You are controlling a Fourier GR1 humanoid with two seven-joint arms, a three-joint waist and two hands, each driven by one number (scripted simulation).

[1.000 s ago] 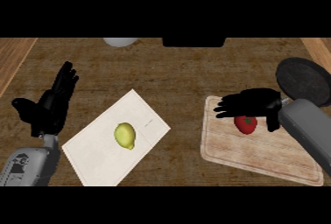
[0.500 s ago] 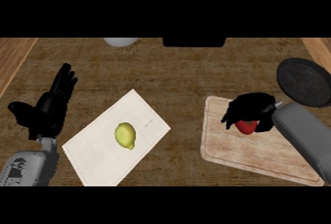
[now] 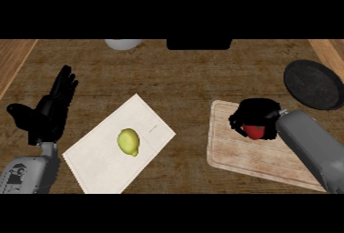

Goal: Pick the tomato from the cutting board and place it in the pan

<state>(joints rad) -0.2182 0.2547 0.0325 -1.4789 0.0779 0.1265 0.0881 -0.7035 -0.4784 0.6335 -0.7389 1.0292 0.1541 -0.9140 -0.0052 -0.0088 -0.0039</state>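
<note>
The right hand (image 3: 256,116) curls over the tomato (image 3: 255,132) on the cutting board (image 3: 249,157), gripping it; the pan (image 3: 314,84) lies up and to the right, near. Fingers hide most of the tomato. The left hand (image 3: 47,113) rests open, far off.

I see the cutting board (image 3: 255,157) at the right of the counter (image 3: 181,77), with the tomato (image 3: 255,132) on its far part under my right hand (image 3: 254,116). The pan (image 3: 313,84) lies behind it to the right. Left of the board a lemon (image 3: 129,141) lies on a sheet (image 3: 101,164), my left hand (image 3: 47,113) beside it; a bowl (image 3: 123,43) sits at the far edge.
</note>
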